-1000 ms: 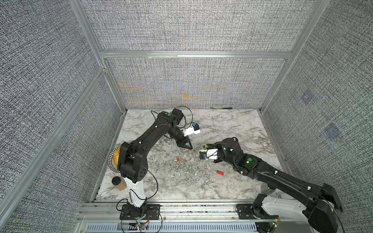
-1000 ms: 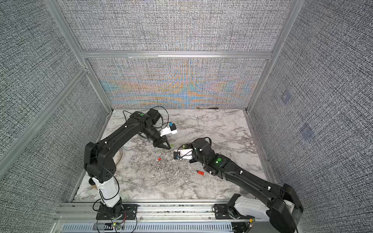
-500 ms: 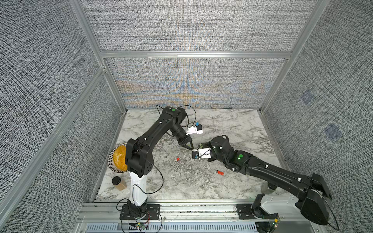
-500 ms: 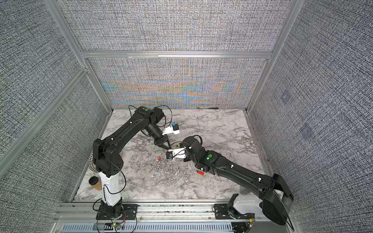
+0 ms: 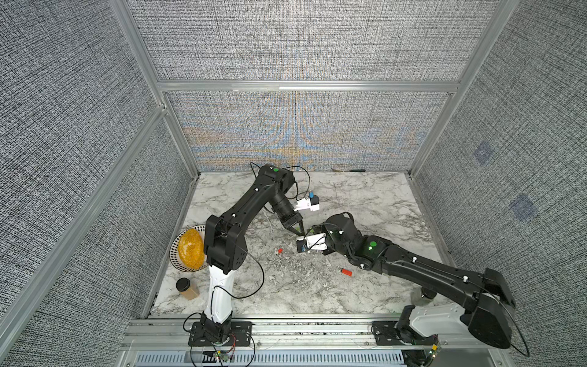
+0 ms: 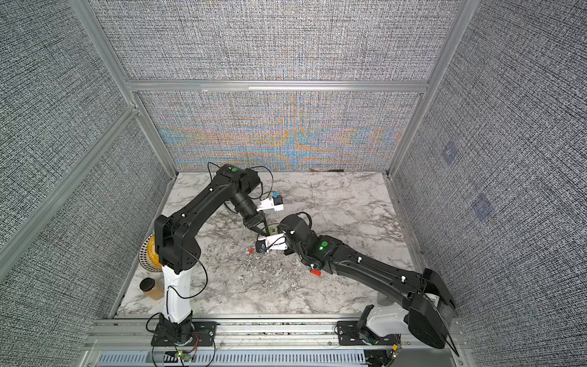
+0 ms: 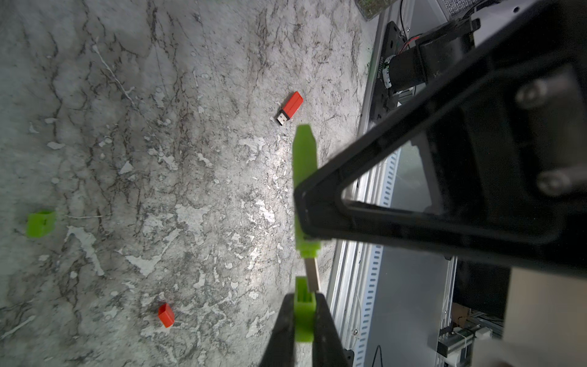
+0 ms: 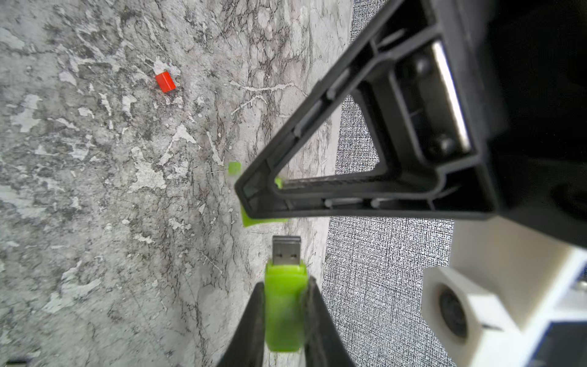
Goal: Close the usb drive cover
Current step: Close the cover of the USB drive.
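The left gripper [image 7: 303, 297] is clamped on a green cap [image 7: 304, 321]. The right gripper [image 8: 285, 282] is clamped on a green stick [image 8: 284, 317] whose bare plug points at that cap. The two tools meet tip to tip above the middle of the table [image 5: 365, 203], with plug and cap mouth close but apart and slightly offset. Each tool holds a task item. A red usb drive [image 5: 346, 272] lies flat on the marble just beside the right forearm, on the front-rail side of the right gripper and well apart from the left one. Its long axis runs roughly across the table, with the dark plug end turned toward the left arm's side. A red cover [image 5: 280, 251] lies alone near the meeting point of the grippers, on the left arm's side and well apart from the red drive. Judgement: the right arm is nearer the drive and the left arm is nearer the cover. Each tool must keep its green part. The cover mouth must then be aligned along the drive's long axis.
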Action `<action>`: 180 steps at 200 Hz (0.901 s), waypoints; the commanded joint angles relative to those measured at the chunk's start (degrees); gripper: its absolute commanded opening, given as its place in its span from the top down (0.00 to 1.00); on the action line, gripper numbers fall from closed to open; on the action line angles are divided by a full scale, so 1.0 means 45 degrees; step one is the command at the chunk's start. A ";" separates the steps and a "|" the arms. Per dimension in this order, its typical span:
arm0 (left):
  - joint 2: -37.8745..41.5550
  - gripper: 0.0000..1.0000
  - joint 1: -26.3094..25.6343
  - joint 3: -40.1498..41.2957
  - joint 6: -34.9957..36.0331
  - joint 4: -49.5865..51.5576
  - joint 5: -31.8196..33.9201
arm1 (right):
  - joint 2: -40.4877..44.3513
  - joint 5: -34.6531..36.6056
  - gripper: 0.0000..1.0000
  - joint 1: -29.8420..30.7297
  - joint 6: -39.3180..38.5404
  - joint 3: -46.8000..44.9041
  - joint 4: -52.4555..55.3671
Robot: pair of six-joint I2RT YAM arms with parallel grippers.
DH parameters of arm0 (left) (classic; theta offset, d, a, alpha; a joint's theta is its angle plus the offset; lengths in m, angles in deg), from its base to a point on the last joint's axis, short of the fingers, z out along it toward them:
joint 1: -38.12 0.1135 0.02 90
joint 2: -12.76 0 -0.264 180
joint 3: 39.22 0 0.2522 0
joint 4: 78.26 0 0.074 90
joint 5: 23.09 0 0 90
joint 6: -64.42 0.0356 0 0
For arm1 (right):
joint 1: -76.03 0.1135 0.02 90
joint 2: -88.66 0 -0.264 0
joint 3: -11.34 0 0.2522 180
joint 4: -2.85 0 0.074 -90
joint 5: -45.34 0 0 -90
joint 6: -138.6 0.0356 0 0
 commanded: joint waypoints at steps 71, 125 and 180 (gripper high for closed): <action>-0.0268 0.98 0.0000 -0.0476 0.0008 0.0584 -0.0148 | -0.0229 0.0043 0.93 0.0249 -0.0099 0.0139 0.0289; -0.0397 0.98 0.0000 -0.0594 0.0104 0.0764 -0.0233 | -0.0424 0.0180 0.94 0.0354 -0.0093 0.0278 0.0265; -0.0589 0.98 0.0000 -0.0798 0.0182 0.1005 -0.0345 | -0.0401 -0.0022 0.95 0.0494 -0.0402 0.0413 -0.0102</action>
